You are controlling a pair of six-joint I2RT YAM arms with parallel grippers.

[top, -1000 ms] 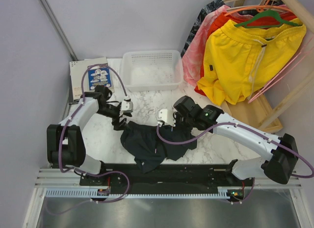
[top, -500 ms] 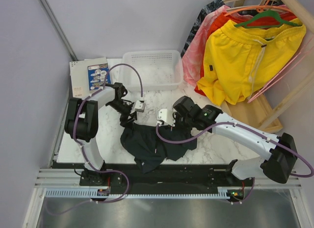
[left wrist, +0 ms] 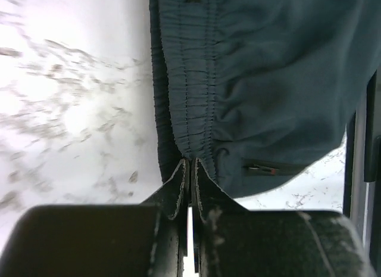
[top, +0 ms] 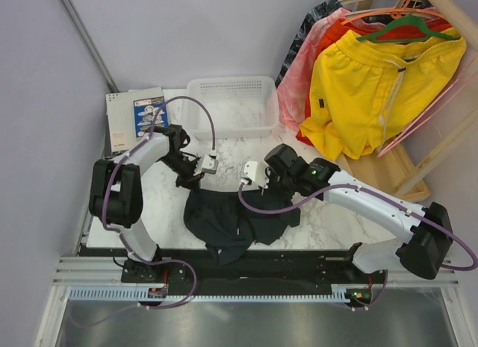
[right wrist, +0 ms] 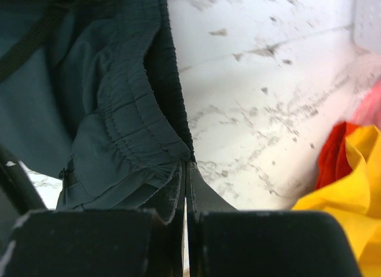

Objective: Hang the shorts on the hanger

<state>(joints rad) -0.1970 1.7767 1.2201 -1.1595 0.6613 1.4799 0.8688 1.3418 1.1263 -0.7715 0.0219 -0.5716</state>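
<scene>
The dark navy shorts [top: 233, 222] lie crumpled on the marble table near the front edge. My left gripper [top: 191, 184] is shut on the left end of their elastic waistband; the left wrist view shows the gathered waistband [left wrist: 193, 80] pinched at the tips of my left gripper [left wrist: 190, 165]. At the right end my right gripper [top: 263, 192] is shut on the same waistband, and in the right wrist view the fabric [right wrist: 113, 104] meets my right gripper [right wrist: 186, 165]. The waistband stretches between the two grips. The pale-pink hanger [top: 429, 116] hangs at the far right by the rack.
A white basket [top: 231, 108] stands at the back, with a booklet [top: 138, 116] to its left. Yellow shorts [top: 373, 86] on a green hanger [top: 407, 26] and red and pink garments hang on the wooden rack [top: 396, 175] at the right. Yellow fabric [right wrist: 351, 193] shows near my right gripper.
My left gripper has come down a little at the shorts and shut on the waistband. The waistband is now drawn straighter. My right gripper has kept its grip.
</scene>
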